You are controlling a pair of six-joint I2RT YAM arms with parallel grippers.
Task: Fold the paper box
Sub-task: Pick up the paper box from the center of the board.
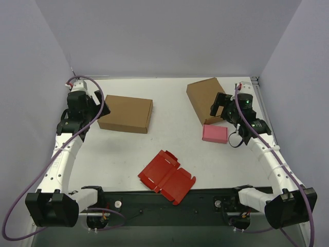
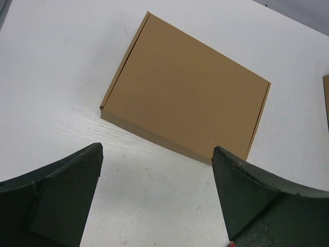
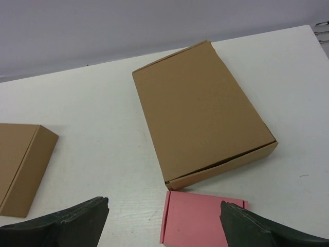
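White table (image 1: 169, 149) carries the red box (image 1: 167, 176), lying mostly unfolded near the front edge. It should be reached from both sides, one panel pinned while a flap is raised along its crease. Left jaws and right jaws are spread wide, empty, well apart from it, by brown boxes (image 2: 185, 87).

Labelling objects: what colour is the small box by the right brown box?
The small box is pink; the top external view shows it best.
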